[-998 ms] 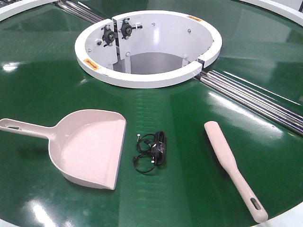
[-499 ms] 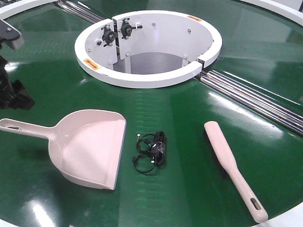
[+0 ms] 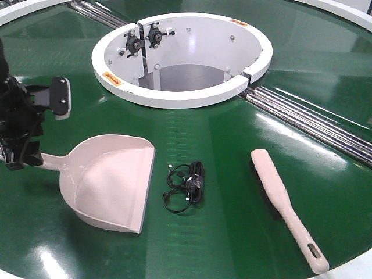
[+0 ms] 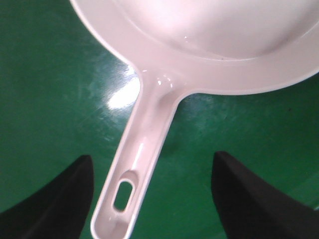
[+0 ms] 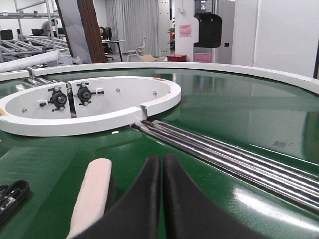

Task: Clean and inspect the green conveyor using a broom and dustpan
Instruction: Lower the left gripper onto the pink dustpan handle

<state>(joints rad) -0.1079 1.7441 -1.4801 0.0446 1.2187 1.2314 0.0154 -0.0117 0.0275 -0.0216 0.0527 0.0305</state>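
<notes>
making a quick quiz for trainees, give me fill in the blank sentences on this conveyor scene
1. The left gripper sits over the handle of the dustpan with its jaws ____.
2. The right gripper is ____, with nothing between its fingers.
3. On the green conveyor, the black cable lies between the dustpan and the ____.
Missing words: open; shut; broom
</notes>
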